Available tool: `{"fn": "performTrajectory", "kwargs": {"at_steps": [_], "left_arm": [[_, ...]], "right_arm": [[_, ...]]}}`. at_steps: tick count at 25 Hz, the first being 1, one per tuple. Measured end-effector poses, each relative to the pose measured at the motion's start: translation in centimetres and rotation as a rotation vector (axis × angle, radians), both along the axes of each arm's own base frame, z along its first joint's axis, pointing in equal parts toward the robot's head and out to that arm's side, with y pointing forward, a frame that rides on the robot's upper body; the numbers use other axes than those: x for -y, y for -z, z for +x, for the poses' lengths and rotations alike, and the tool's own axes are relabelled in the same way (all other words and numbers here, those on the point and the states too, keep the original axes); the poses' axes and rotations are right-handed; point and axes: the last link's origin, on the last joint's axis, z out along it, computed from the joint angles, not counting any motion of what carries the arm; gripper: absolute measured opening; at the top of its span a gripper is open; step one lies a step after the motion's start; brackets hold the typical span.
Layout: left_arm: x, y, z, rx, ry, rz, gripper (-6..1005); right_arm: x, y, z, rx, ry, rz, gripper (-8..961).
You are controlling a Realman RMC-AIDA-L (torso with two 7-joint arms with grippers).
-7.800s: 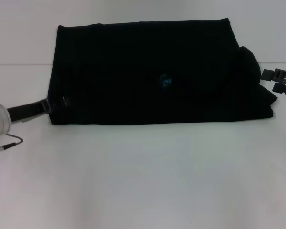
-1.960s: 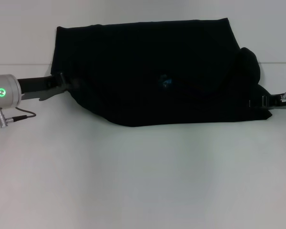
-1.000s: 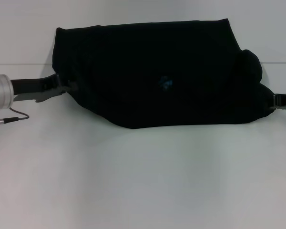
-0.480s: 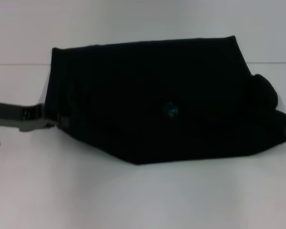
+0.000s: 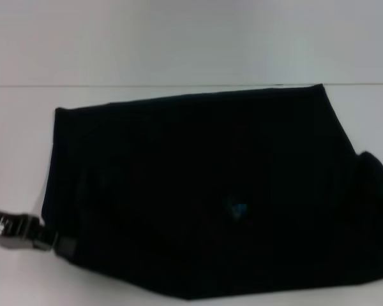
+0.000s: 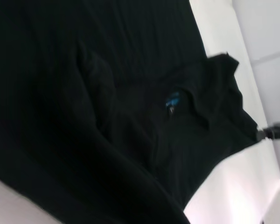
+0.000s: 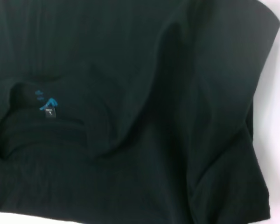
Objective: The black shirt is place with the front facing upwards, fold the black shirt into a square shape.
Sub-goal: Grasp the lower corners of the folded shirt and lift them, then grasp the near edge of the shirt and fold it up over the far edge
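Your black shirt (image 5: 204, 191) lies on the white bench (image 5: 179, 51), long axis running side to side. Your left gripper (image 5: 60, 244) sits at the shirt's near-left corner, apparently pinching cloth. The right gripper is out of the head view; the left is your nearer reference.
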Motion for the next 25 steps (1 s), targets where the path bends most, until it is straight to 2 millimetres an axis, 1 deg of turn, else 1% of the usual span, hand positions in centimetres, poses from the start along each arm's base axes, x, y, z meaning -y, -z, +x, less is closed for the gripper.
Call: {"fn": "performTrajectory", "kwargs": {"at_steps": [3,6,8,11,15,18,20,22,24,25], "left_arm": [[1.0,-0.1,-0.3,0.009,0.007,-0.039,2],[1.3,-0.1,-0.2,0.023,0.014,-0.048,2],[1.1,-0.2,-0.2,0.028,0.013,-0.034,2],[-0.3,-0.9,0.1,0.05,-0.009,0.056,2],[-2.9,-1.8,0.5,0.068,-0.067,0.207,2],[-4.9,-2.5,0.6,0.067,-0.122,0.32,3],[-6.8,-2.5,0.6,0.043,-0.166,0.408,3],[-8.4,-2.1,0.7,0.021,-0.197,0.463,3],[-9.7,-1.5,0.6,-0.007,-0.223,0.51,3],[-10.7,-0.9,0.6,-0.033,-0.239,0.541,3]], "right_arm": [[0.9,-0.1,0.4,-0.009,0.012,-0.023,37],[1.2,-0.3,0.6,-0.028,0.014,-0.016,37],[0.8,-0.3,0.2,-0.055,0.005,0.009,37],[-0.3,-0.7,-1.0,-0.134,-0.032,0.082,37],[-3.1,-1.4,-3.0,-0.251,-0.086,0.231,38],[-6.0,-2.1,-3.4,-0.248,-0.084,0.383,38],[-7.9,-2.3,-3.5,-0.224,-0.076,0.476,38],[-10.1,-2.0,-4.1,-0.193,-0.079,0.559,38],[-12.0,-1.0,-4.8,-0.155,-0.092,0.616,38],[-13.0,-0.1,-5.2,-0.123,-0.1,0.64,38]]}}
